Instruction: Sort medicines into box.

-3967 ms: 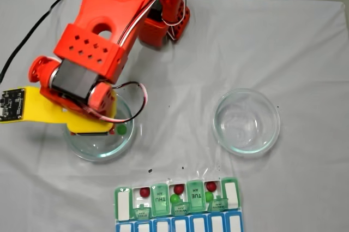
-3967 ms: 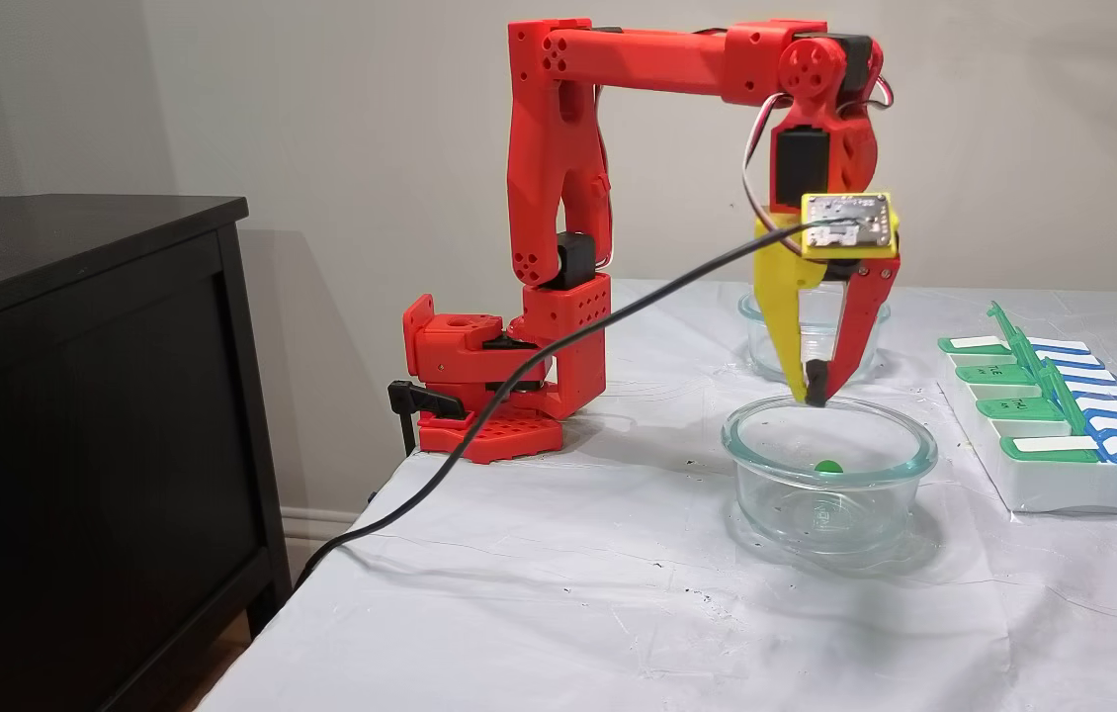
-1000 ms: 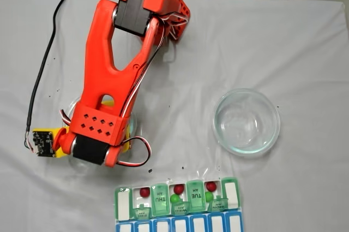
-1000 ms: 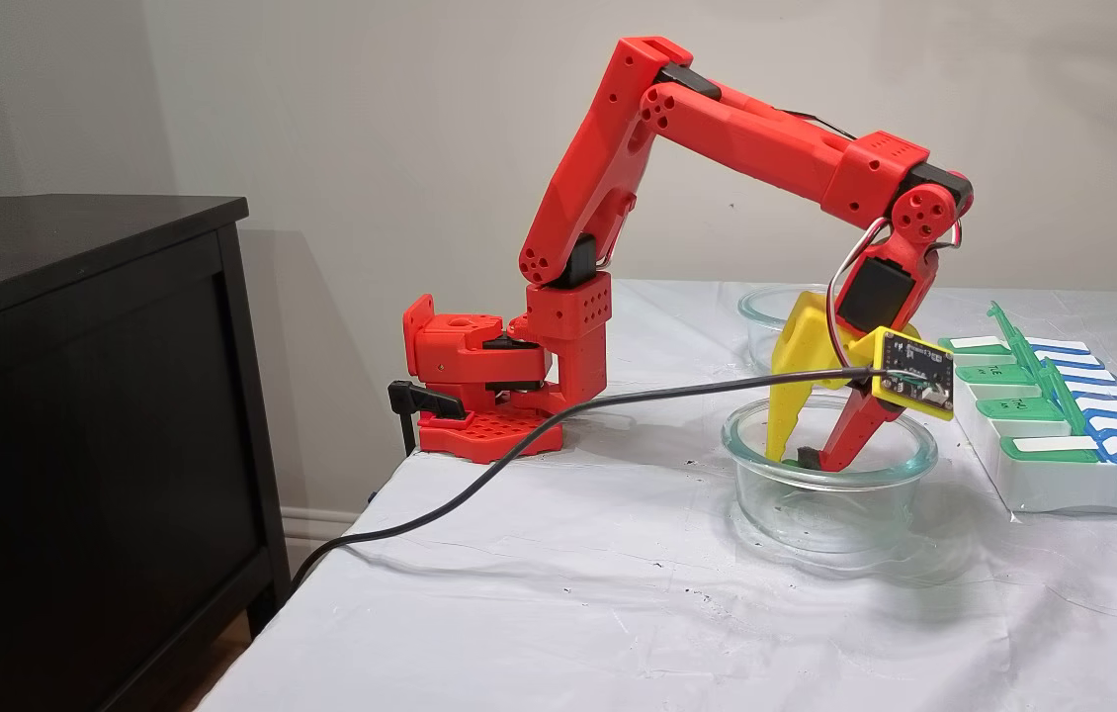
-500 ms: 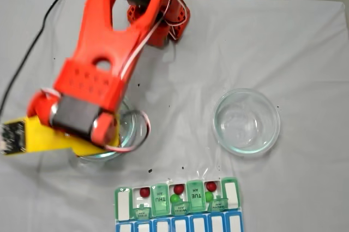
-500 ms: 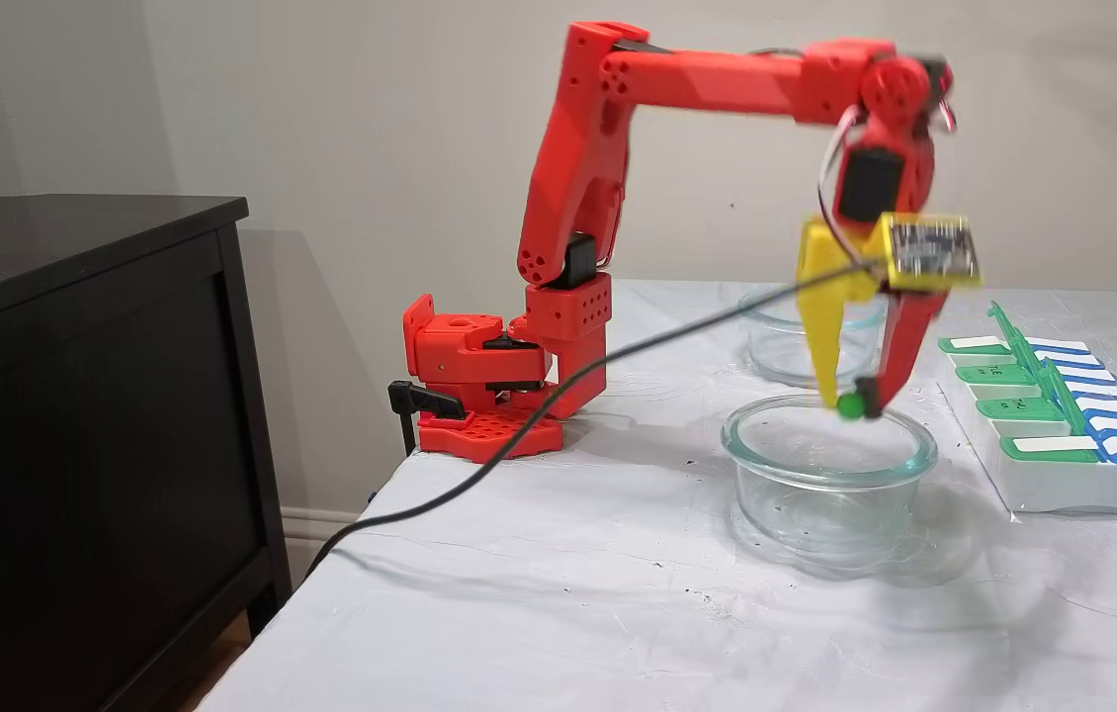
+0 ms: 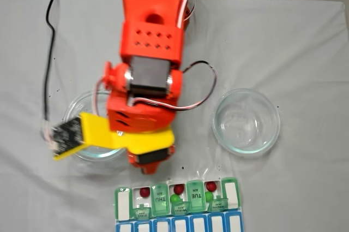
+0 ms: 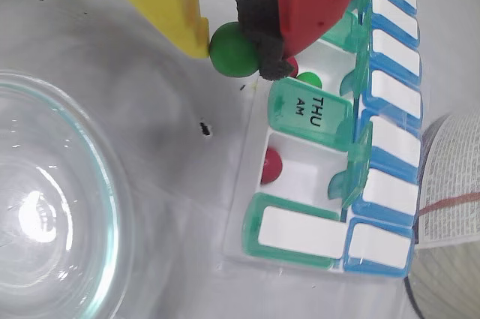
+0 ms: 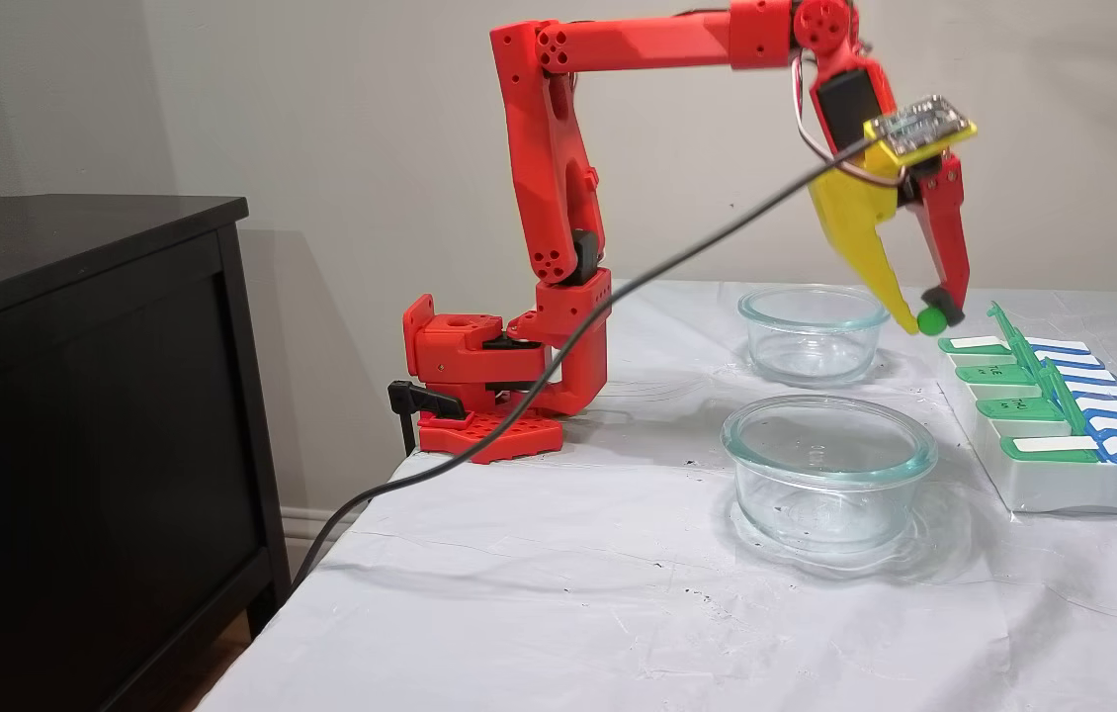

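A green medicine ball point(image 8: 235, 49) is pinched between the yellow finger and the red finger's black pad of my gripper point(image 8: 232, 47), which is shut on it. In a fixed view the gripper point(image 9: 932, 318) hangs in the air with the ball point(image 9: 931, 319), just short of the box point(image 9: 1063, 487) and above table height. The box point(image 7: 161, 200) has green lids, some of them open. Red balls point(image 7: 144, 192) and green balls point(image 7: 175, 199) lie in its open compartments. In the wrist view the THU AM lid point(image 8: 309, 109) is closed, and a red ball point(image 8: 271, 165) lies beside it.
Two clear glass dishes stand on the white cloth, one under the arm point(image 7: 90, 134) point(image 9: 828, 470) and one further off point(image 7: 246, 121) point(image 9: 813, 331). A black cable point(image 9: 618, 297) trails from the wrist. A dark cabinet point(image 9: 84, 396) stands off the table.
The gripper went down into the near dish, closed on the green ball, rose with it and swung towards the box. That dish now shows no ball.
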`<state>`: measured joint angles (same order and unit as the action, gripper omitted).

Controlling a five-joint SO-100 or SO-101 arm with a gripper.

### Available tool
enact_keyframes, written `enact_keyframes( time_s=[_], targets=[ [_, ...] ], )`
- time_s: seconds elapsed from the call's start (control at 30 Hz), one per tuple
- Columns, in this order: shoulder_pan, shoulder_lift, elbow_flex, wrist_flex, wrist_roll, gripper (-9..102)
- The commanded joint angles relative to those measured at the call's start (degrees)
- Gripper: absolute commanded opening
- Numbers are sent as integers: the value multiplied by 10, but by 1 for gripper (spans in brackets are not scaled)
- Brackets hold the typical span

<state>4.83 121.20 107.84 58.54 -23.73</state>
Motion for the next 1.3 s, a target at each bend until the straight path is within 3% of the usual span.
enact_keyframes(
  time_s=[0.0,0.23,1.27],
  targets=[
    [-2,23,-24,-54,4,0],
    [-2,30,19,-145,-6,0],
    [5,-139,-68,-233,-4,0]
  ],
)
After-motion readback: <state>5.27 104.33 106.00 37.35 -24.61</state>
